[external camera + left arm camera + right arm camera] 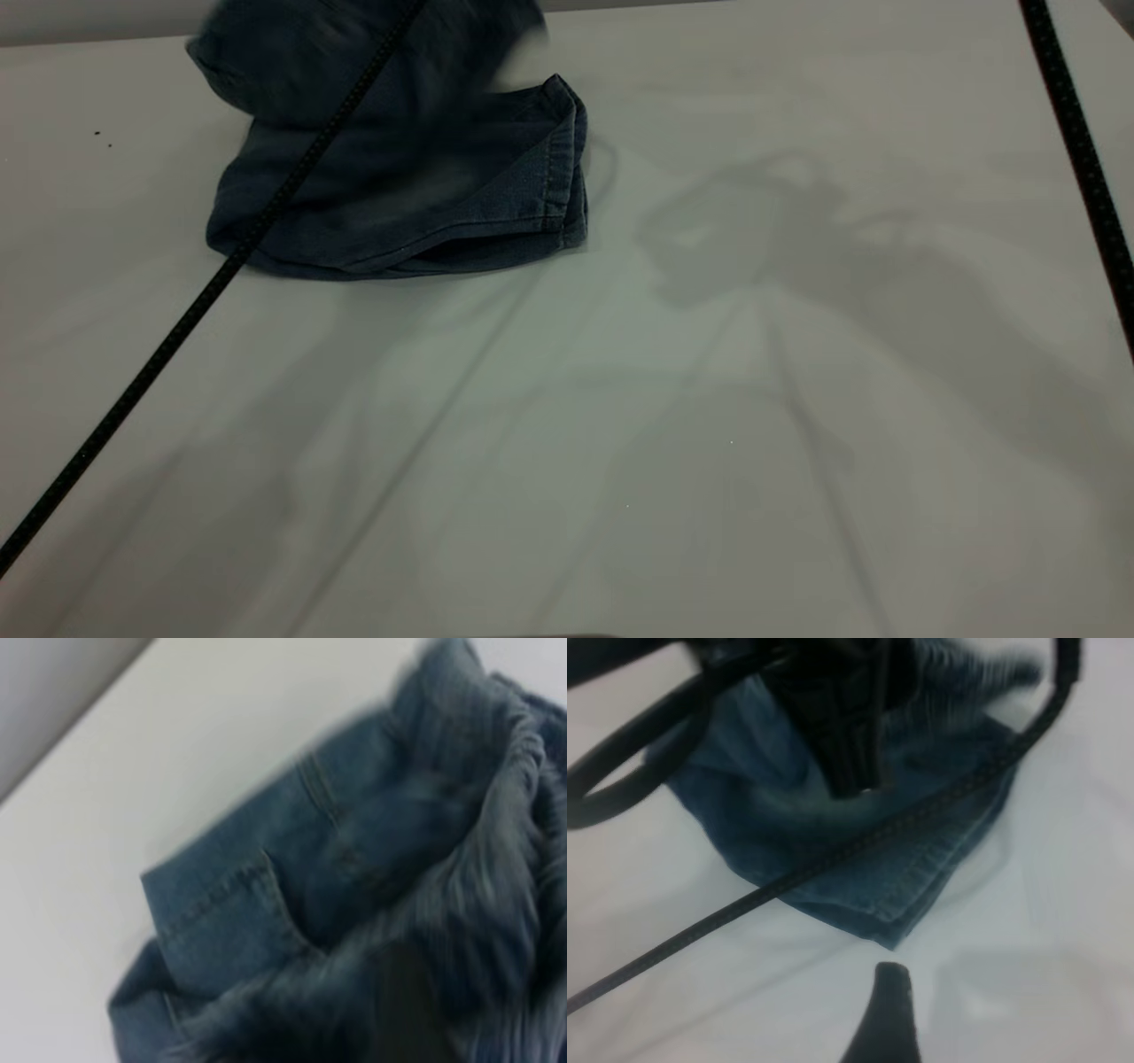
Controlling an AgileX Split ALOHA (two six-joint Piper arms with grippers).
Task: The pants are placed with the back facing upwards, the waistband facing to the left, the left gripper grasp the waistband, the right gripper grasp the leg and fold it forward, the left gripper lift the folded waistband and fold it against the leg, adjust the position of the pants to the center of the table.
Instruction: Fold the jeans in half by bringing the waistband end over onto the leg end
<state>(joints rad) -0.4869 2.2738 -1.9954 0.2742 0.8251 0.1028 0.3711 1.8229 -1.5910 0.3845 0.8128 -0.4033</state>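
Upper left of the exterior frame, the pants (399, 204) lie folded on the table (709, 443) as the left gripper (842, 726), clenched on the ruffled waistband (496, 868), carries it over the leg — next, lay flat; right gripper's jaws, can't tell.

- The pants (399, 208) are matt blue denim cloth, woven and slightly rough, with stitched hems.
- The waistband (496, 904) is ribbed, gathered denim.
- The table (709, 443) is smooth, matt, pale.
- The cable (177, 328) is black and braided.
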